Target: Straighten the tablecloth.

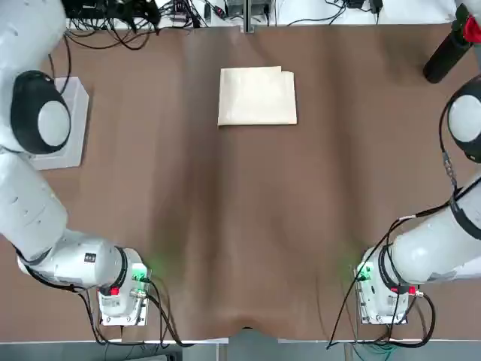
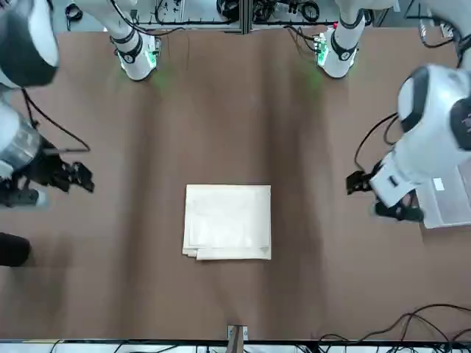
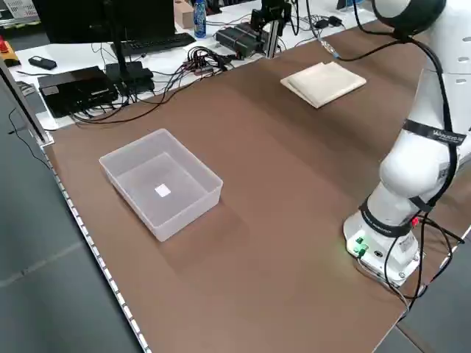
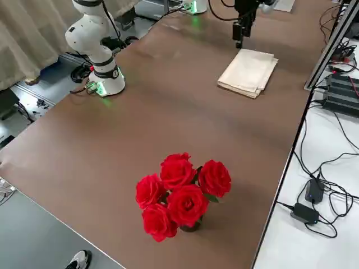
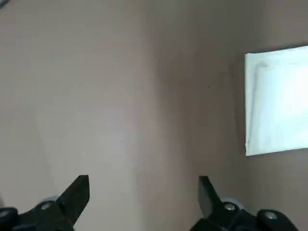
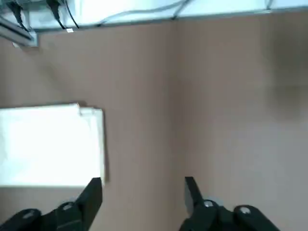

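You have a big brown sheet covering the whole table. On your robot's left side sits a clear plastic bin, open-topped, with a small white square on its floor. On the right side stands a bunch of red roses. Past the table's far edge lie tangled black cables, a keyboard and a blue bottle.

Folded cream tablecloth, lying flat
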Tool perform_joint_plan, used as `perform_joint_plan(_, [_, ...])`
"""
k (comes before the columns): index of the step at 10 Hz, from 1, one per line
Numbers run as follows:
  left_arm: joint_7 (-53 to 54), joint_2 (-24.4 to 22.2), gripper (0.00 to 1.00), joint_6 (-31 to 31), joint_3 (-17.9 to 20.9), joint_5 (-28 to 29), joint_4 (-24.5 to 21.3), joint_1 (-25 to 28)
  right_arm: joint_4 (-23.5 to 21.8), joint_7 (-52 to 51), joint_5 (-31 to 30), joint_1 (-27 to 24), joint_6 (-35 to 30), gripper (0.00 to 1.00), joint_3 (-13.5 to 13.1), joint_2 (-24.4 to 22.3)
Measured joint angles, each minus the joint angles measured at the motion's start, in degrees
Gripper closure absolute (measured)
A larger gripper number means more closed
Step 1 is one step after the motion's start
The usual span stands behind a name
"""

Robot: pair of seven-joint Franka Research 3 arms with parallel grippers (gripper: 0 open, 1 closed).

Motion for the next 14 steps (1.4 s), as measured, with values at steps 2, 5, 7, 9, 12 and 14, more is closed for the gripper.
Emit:
perform_joint_plan(2, [-1.61,3.87,0.0,6.21,-0.05,0.0,0.01,-2.97,0.01,3.67,-0.01,2.69,7.11,0.37,0.0,4.54])
perform_joint_plan(5, [-4.37,11.79,0.0,13.32,-0.54,-0.02,0.0,-5.81,0.08,3.83,0.02,3.28,13.87,0.89,-0.02,10.69])
perform_joint_plan(7, [-10.12,16.36,0.0,18.94,-0.71,-0.02,0.19,-8.93,0.09,3.84,0.02,5.51,21.42,0.93,0.03,15.2])
perform_joint_plan(9, [-14.83,19.69,0.0,24.41,-0.71,-0.02,1.83,-10.9,0.08,3.91,0.01,9.27,29.83,0.96,-0.01,21.18])
perform_joint_plan(12, [-19.06,24.37,0.0,28.13,-0.76,-0.02,5.68,-12.99,0.38,3.98,-0.04,13.05,36.47,0.99,-0.23,29.23])
perform_joint_plan(14, [-20.66,27.14,0.0,32.61,-0.77,-0.02,6.26,-14.43,0.58,3.96,-0.81,13.47,36.74,0.99,-0.36,30.68])
